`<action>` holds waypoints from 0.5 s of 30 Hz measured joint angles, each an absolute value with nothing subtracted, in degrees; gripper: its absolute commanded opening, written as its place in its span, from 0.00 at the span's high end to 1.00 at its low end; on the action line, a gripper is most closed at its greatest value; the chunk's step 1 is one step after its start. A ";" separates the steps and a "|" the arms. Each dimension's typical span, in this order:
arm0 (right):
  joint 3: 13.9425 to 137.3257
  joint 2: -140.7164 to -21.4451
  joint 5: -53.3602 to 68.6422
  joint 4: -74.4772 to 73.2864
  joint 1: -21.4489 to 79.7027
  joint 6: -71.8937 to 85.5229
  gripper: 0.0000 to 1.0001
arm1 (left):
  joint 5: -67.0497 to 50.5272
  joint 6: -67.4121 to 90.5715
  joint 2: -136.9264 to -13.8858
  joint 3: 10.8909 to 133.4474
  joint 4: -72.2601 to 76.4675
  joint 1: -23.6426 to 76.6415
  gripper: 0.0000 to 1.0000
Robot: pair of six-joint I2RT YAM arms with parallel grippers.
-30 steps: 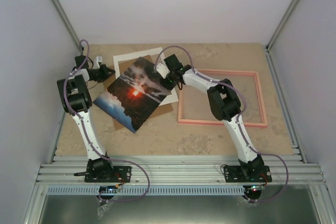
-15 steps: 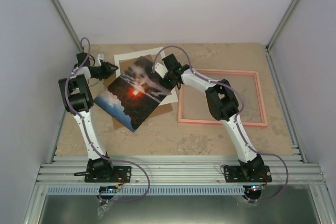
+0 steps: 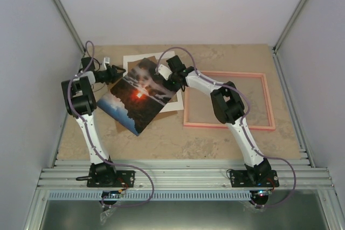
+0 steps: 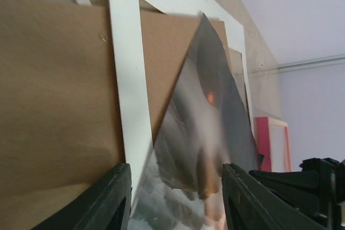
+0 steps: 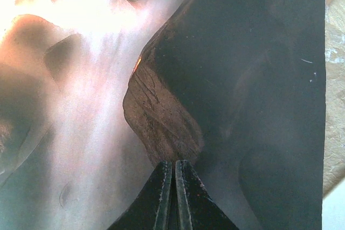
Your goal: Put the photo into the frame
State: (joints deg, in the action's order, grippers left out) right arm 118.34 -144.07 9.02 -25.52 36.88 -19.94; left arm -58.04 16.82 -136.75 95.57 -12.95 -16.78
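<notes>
Right gripper (image 5: pixel 173 163): jaws pressed together, with only a hairline between them. From the wrist view and the overhead view I judged them to be on top of the photo (image 3: pixel 139 94), whose glossy face filled the wrist view beyond the tips.

Left gripper (image 4: pixel 175 173): jaws stood apart, one on each side of the photo's far left edge. I could not tell whether either finger touched the print, and I saw no grip there.

Photo: picture side up, with the right gripper on top of it. It lay over the white mat (image 4: pixel 126 79) and the brown board (image 4: pixel 54 79) at the left of the table (image 3: pixel 215 141).

Frame (image 3: pixel 226 126): flat on the table to the right, just beside the photo's right edge, with nothing inside it.

Step in hand, as I judged it: the grasp, with the photo not yet gripped and not yet over the frame.

Next move, as I judged it: go on shifting the white mat under the photo. No edge of the photo was held.
</notes>
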 measured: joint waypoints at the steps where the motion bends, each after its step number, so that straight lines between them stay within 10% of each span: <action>1: 118.34 -144.07 9.21 -25.50 36.88 -19.94 0.94 | -58.83 17.15 -136.75 95.24 -12.67 -16.53 0.52; 15: 117.80 -144.00 16.32 -24.88 36.84 -20.60 0.76 | -45.30 8.88 -131.79 94.06 -17.87 -13.19 0.31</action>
State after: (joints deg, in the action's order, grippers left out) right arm 117.80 -144.00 16.32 -24.88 36.84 -20.60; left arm -45.30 8.88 -131.79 94.06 -17.87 -13.19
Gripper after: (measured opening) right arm 0.162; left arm 0.572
